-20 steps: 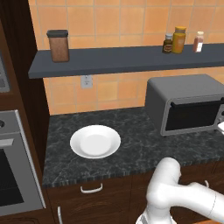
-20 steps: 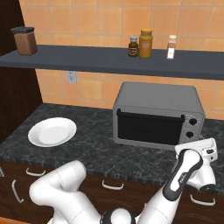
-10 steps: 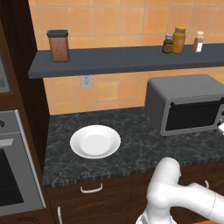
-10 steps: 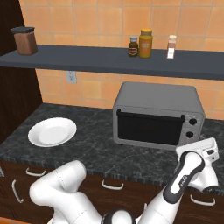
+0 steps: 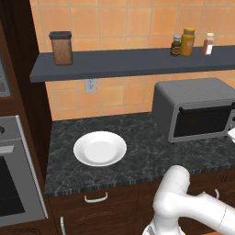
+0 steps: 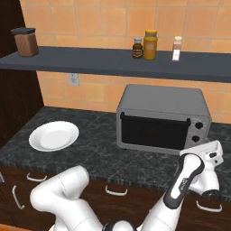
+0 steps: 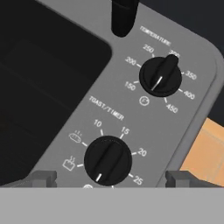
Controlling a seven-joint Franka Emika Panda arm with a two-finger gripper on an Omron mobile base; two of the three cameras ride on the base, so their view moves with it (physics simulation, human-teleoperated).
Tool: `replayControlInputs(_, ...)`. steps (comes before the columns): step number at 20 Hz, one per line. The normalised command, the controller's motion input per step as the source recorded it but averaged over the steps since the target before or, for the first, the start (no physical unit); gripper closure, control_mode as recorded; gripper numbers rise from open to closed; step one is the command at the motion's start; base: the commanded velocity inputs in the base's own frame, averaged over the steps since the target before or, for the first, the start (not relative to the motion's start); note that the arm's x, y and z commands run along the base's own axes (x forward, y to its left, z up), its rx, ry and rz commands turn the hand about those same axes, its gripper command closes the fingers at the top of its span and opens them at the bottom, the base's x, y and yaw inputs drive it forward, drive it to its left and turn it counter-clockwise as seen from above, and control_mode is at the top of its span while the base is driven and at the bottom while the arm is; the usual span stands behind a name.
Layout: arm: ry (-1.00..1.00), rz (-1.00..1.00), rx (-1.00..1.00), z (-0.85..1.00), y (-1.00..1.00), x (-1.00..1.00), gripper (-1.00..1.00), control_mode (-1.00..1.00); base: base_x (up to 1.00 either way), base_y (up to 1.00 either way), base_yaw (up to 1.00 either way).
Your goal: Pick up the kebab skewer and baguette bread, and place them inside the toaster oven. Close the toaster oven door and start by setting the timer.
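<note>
Shut flat against the toaster oven [image 6: 162, 118]: the toaster oven door [image 6: 153, 131], dark glass giving no sight of what lies inside, so no telling from here whether the skewer and bread are on the rack. Same shut door half a second and a full second back.

On the control panel at 3 o'clock of the door, seen from the hand: timer knob [image 7: 107, 159] marked TOAST/TIMER, white pointer down toward 7 o'clock, off the numbered marks. Temperature knob [image 7: 160, 76] at 1 o'clock of it, and the black end of the door handle [image 7: 124, 15] at 12.

Gripper [image 7: 110, 178] square on the timer knob, fingertips [image 7: 43, 178] spread wide at 9 and 3 o'clock of it, touching nothing. Only change over the last second: jaws eased a hair wider, hand barely shifted in front of the panel in the right base view.

Likely meaning: loading and door-closing done, only the timer left; spread jaws lined up to straddle the knob, then close and twist clockwise toward the numbers.

Farther out, well apart at 9 o'clock of the oven: white plate [image 5: 78, 151] on the dark counter [image 5: 147, 142].
</note>
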Motion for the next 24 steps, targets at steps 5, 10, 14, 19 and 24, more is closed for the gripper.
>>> replayControlInputs(5,0.00,-0.09,0.00,0.04,0.03,0.01,-1.00,-1.00,0.00,0.00,0.00)
replayControlInputs(10,0.00,-0.01,0.00,0.00,0.01,0.00,-1.00,-1.00,0.00,0.00,0.00)
replayControlInputs(14,0.00,0.00,0.00,0.00,0.00,0.16,-1.00,-1.00,0.00,0.00,0.00)
replayControlInputs(19,0.00,0.00,0.00,0.00,0.00,0.07,1.00,-1.00,0.00,0.00,0.00)
replayControlInputs(24,0.00,0.00,0.00,0.00,0.12,0.00,1.00,-1.00,0.00,0.00,0.00)
